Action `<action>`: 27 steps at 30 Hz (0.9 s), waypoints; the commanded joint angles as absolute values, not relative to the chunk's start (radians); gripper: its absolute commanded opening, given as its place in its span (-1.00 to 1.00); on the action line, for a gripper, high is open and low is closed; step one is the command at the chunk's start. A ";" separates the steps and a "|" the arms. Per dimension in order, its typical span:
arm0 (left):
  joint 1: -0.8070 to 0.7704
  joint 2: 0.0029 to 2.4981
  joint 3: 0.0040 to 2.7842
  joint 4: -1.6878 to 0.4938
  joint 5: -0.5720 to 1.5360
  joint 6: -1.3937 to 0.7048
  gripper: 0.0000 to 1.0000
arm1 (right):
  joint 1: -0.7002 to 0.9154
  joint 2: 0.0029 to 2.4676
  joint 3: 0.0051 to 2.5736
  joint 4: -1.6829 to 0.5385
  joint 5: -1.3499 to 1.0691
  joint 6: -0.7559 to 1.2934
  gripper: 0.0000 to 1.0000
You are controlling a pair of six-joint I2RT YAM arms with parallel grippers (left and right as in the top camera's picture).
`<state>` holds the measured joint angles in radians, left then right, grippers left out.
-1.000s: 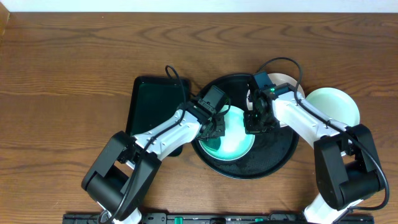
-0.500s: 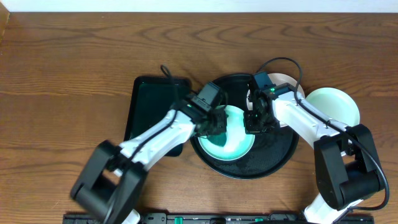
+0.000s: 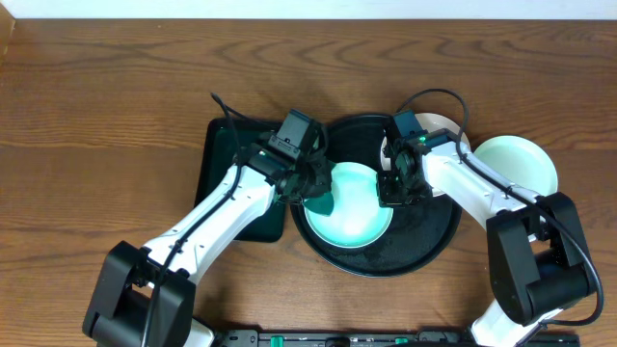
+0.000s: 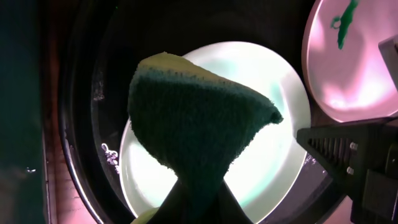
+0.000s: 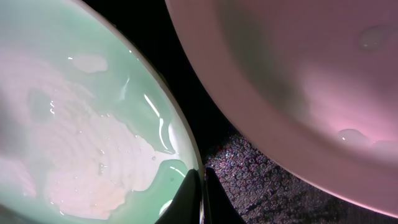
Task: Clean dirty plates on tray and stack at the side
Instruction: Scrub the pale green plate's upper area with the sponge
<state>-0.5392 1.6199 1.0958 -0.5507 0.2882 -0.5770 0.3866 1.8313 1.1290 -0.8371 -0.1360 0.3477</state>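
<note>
Overhead, the black tray (image 3: 429, 246) sits mid-surface (image 3: 116, 96), with a dark green tray (image 3: 227, 159) just beside it on the left. A mint plate (image 3: 357, 217) lies in the black tray's left half. A white plate (image 3: 451, 130) shows at the tray's far right edge, mostly covered by the right arm (image 3: 472, 183). The other mint plate (image 3: 521, 164) lies off the tray on the surface, to the right. The left pincer (image 3: 310, 188) hangs over the mint plate's left rim, clamped on a sponge (image 3: 320, 200). The right pincer (image 3: 393, 191) is at the plate's right rim, and its jaws are hidden from here.

The left wrist view is filled by the sponge (image 4: 199, 124), which has a dark green scrub face and a yellow edge on top. It is pinched at its lower end, above the mint plate (image 4: 280, 168); whether it touches the plate cannot be told. This view alone shows a green smear (image 4: 342, 25) on the white plate (image 4: 367, 68).

The right wrist view shows what the others hide. That pincer's fingertips (image 5: 189, 199) are pressed together on the mint plate's (image 5: 74, 112) rim, and the plate is wet and streaked. A strip of black tray (image 5: 249, 180) separates it from the white plate (image 5: 323, 93), which carries droplets.
</note>
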 commanded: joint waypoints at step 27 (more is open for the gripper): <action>-0.562 1.751 1.111 -0.531 0.216 -0.555 -0.85 | 0.436 1.835 1.129 -0.808 -0.219 0.298 -0.97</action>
<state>-0.5594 1.7367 1.0958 -0.5343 0.2363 -0.5713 0.4057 1.8313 1.1286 -0.8181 -0.1413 0.3244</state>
